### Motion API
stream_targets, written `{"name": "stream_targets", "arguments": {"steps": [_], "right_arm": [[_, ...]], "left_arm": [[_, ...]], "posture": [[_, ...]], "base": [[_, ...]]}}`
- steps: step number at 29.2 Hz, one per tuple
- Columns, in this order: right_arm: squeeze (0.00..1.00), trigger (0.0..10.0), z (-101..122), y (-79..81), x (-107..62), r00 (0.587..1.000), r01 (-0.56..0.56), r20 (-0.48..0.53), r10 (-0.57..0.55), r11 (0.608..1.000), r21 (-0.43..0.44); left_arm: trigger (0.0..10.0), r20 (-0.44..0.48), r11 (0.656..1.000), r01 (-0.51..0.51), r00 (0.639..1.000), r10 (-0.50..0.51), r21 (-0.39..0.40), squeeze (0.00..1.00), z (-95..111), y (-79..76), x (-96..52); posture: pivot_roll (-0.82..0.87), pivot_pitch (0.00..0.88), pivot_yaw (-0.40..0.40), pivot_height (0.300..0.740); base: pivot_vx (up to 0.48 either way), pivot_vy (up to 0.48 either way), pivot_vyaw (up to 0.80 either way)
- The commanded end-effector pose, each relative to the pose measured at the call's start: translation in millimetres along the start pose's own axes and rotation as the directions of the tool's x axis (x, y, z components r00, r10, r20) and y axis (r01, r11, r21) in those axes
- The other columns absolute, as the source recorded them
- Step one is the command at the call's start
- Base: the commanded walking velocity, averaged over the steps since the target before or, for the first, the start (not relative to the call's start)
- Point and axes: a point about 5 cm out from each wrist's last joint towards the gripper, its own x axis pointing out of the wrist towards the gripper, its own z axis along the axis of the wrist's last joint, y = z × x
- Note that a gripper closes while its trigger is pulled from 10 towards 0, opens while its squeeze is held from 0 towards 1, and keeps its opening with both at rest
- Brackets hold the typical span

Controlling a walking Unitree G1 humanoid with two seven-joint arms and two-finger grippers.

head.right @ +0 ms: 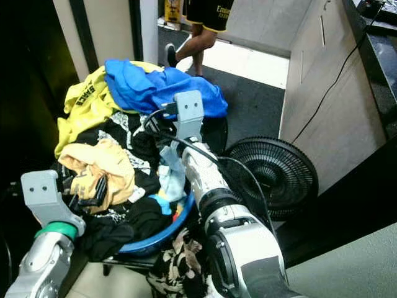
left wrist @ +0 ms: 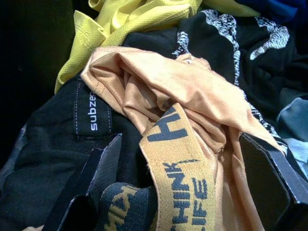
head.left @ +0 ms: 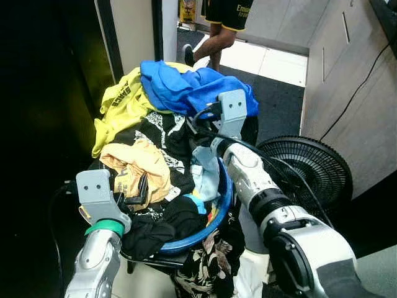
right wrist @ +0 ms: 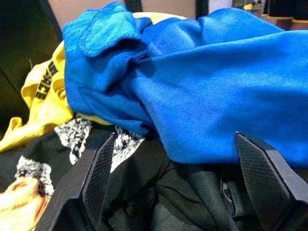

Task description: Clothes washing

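A blue basin [head.left: 215, 218] holds a heap of clothes. On top lie a bright blue garment [head.left: 186, 87], a yellow shirt [head.left: 121, 102], a black piece with white print [head.left: 162, 127] and a peach-orange garment [head.left: 139, 162]. My left gripper [left wrist: 180, 192] is open at the near left of the heap, and the orange lettered waistband [left wrist: 180, 168] lies between its fingers [left wrist: 103, 166]. My right gripper [right wrist: 175, 187] is open too, low over the black cloth just under the blue garment's [right wrist: 216, 86] edge.
A black floor fan [head.left: 310, 167] lies right of the basin. A floral cloth [head.left: 211, 261] lies outside the basin, below its front rim. A person's legs [head.left: 214, 40] stand in the doorway beyond. A beige cabinet [head.left: 347, 81] with a cable is at right; darkness at left.
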Motion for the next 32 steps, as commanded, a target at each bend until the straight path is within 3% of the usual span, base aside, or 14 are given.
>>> {"name": "stream_targets", "arguments": {"steps": [1, 3, 5, 6, 8, 19, 21, 23, 24, 25, 26, 27, 30, 32], "right_arm": [[0.00, 10.0, 2, 6.8, 1.5, 1.000, -0.015, 0.020, 0.017, 0.997, -0.069], [0.00, 10.0, 2, 10.6, 0.8, 0.999, -0.030, 0.034, 0.035, 0.990, -0.140], [0.00, 10.0, -3, 21.9, -2.7, 0.993, -0.091, 0.043, 0.111, 0.939, -0.330], [0.00, 10.0, -3, 21.9, -2.7, 0.993, -0.091, 0.043, 0.111, 0.939, -0.330], [0.00, 10.0, -14, 31.4, -9.0, 0.982, -0.156, 0.017, 0.187, 0.861, -0.484], [0.00, 10.0, -24, 37.5, -15.0, 0.967, -0.194, -0.016, 0.254, 0.694, -0.693], [0.00, 10.0, -25, 37.1, -15.3, 0.967, -0.204, -0.029, 0.255, 0.696, -0.689], [0.00, 10.0, -28, 31.9, -13.8, 0.975, -0.213, -0.053, 0.215, 0.851, -0.481], [0.00, 10.0, -28, 31.9, -13.8, 0.975, -0.213, -0.053, 0.215, 0.851, -0.481], [0.00, 10.0, -29, 27.7, -12.3, 0.981, -0.192, -0.067, 0.180, 0.931, -0.310], [0.00, 10.0, -29, 27.7, -12.3, 0.981, -0.192, -0.067, 0.180, 0.931, -0.310], [0.00, 10.0, -30, 25.8, -11.6, 0.984, -0.175, -0.074, 0.164, 0.966, -0.191], [0.00, 10.0, -29, 24.2, -11.7, 0.986, -0.165, -0.076, 0.149, 0.942, -0.291], [0.00, 10.0, -30, 27.5, -14.3, 0.980, -0.193, -0.070, 0.184, 0.836, -0.513]], "left_arm": [[10.0, -0.051, 1.000, 0.012, 0.999, -0.011, 0.004, 0.00, -10, -3.0, -3.7], [10.0, -0.051, 1.000, 0.011, 0.999, -0.010, 0.004, 0.00, -10, -2.8, -3.9], [10.0, -0.050, 1.000, 0.009, 0.999, -0.008, 0.009, 0.00, -11, -2.4, -4.5], [10.0, -0.050, 1.000, 0.009, 0.999, -0.008, 0.009, 0.00, -11, -2.4, -4.5], [10.0, -0.051, 1.000, 0.008, 0.999, -0.007, 0.015, 0.00, -11, -1.5, -5.3], [10.0, -0.053, 1.000, 0.014, 0.999, -0.013, 0.023, 0.00, -13, -2.0, -5.1], [10.0, -0.053, 0.999, 0.017, 0.998, -0.015, 0.027, 0.00, -13, -2.3, -5.0], [10.0, -0.052, 0.999, 0.018, 0.999, -0.016, 0.030, 0.00, -13, -2.3, -4.9], [10.0, -0.052, 0.999, 0.018, 0.999, -0.016, 0.030, 0.00, -13, -2.3, -4.9], [10.0, -0.051, 0.999, 0.016, 0.999, -0.015, 0.031, 0.00, -13, -2.0, -5.0], [10.0, -0.051, 0.999, 0.016, 0.999, -0.015, 0.031, 0.00, -13, -2.0, -5.0], [10.0, -0.051, 0.999, 0.015, 0.999, -0.013, 0.030, 0.00, -13, -1.7, -5.2], [10.0, -0.050, 0.999, 0.011, 0.999, -0.010, 0.030, 0.00, -13, -1.2, -5.4], [10.0, -0.050, 0.999, 0.010, 0.999, -0.008, 0.030, 0.00, -13, -1.4, -5.9]], "posture": [[0.10, 0.301, -0.005, 0.740], [0.11, 0.300, -0.007, 0.740], [0.10, 0.303, -0.009, 0.740], [0.10, 0.303, -0.009, 0.740], [0.10, 0.304, -0.009, 0.740], [0.10, 0.303, -0.009, 0.740], [0.10, 0.301, -0.013, 0.740], [0.10, 0.301, -0.015, 0.740], [0.10, 0.301, -0.015, 0.740], [0.10, 0.301, -0.016, 0.740], [0.10, 0.301, -0.016, 0.740], [0.10, 0.301, -0.016, 0.740], [0.10, 0.299, -0.018, 0.740], [0.10, 0.299, -0.018, 0.740]], "base": [[0.000, 0.000, 0.00], [0.000, 0.000, 0.00], [0.000, 0.000, 0.00], [0.000, 0.000, 0.00], [0.000, 0.000, 0.00], [0.000, 0.000, 0.00], [0.000, 0.000, 0.00], [0.000, 0.000, 0.00], [0.000, 0.000, 0.00], [0.000, 0.000, 0.00], [0.000, 0.000, 0.00], [0.000, 0.000, 0.00], [0.000, 0.000, 0.00], [0.000, 0.000, 0.00]]}}
